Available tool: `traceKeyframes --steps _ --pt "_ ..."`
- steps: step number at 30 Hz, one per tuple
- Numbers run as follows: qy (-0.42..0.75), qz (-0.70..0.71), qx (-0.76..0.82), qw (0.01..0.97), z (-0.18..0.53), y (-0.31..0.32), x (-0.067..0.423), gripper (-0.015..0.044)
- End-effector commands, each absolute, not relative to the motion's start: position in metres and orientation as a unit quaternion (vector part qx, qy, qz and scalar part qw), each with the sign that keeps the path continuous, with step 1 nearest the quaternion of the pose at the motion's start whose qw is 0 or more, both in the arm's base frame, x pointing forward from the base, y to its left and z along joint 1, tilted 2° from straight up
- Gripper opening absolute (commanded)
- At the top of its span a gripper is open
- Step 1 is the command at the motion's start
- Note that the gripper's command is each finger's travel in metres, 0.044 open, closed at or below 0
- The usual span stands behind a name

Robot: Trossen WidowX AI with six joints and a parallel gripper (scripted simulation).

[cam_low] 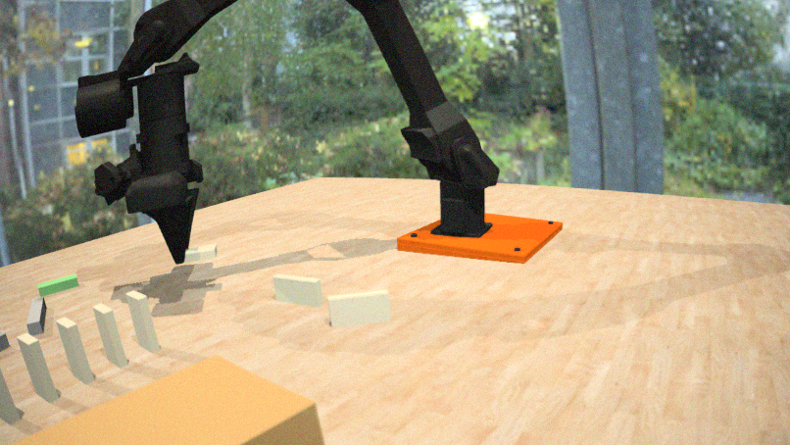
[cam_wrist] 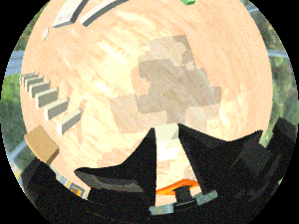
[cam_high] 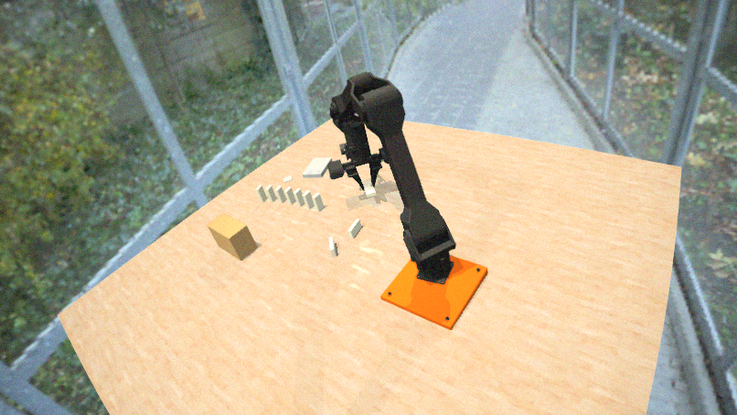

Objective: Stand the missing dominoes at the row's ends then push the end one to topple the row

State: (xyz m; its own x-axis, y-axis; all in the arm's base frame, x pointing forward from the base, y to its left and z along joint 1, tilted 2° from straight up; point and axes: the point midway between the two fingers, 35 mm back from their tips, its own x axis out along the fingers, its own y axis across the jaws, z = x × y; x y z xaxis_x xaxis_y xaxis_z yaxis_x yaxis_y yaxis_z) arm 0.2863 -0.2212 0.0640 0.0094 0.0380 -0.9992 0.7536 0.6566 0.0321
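My gripper [cam_high: 367, 186] [cam_low: 177, 256] [cam_wrist: 165, 128] is a little above the table and shut on a pale domino [cam_high: 370, 191] [cam_low: 202, 252] [cam_wrist: 168, 142] that is held up off the wood. A row of several standing pale dominoes [cam_high: 290, 195] [cam_low: 110, 334] [cam_wrist: 49, 98] runs to the gripper's left, a short gap away. Two more loose dominoes rest on their long edges nearer the arm's base, one [cam_high: 354, 228] [cam_low: 298, 290] closer to the gripper and one [cam_high: 333, 246] [cam_low: 359, 308] further out.
A tan box [cam_high: 232, 236] [cam_low: 182, 409] [cam_wrist: 41, 142] stands in front of the row. A white flat plate [cam_high: 316, 166] [cam_wrist: 76, 5], a green piece [cam_low: 58, 285] and a small grey block [cam_low: 36, 316] lie beyond the row. The arm stands on an orange base [cam_high: 434, 299] [cam_low: 497, 243].
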Motion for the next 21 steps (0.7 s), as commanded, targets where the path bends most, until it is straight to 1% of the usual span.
traceKeyframes --steps 1,8,13,15,21 --pt "0.636 -0.282 0.302 0.652 0.109 -0.225 0.288 0.0107" --pt "0.636 -0.282 0.302 0.652 0.179 -0.227 0.284 0.0107" --pt "0.638 -0.278 0.297 0.654 0.185 -0.228 0.283 0.0107" --pt "0.650 -0.246 0.264 0.668 0.185 -0.236 0.281 0.0107" --pt "0.689 -0.090 0.099 0.712 0.185 -0.276 0.267 0.0107"
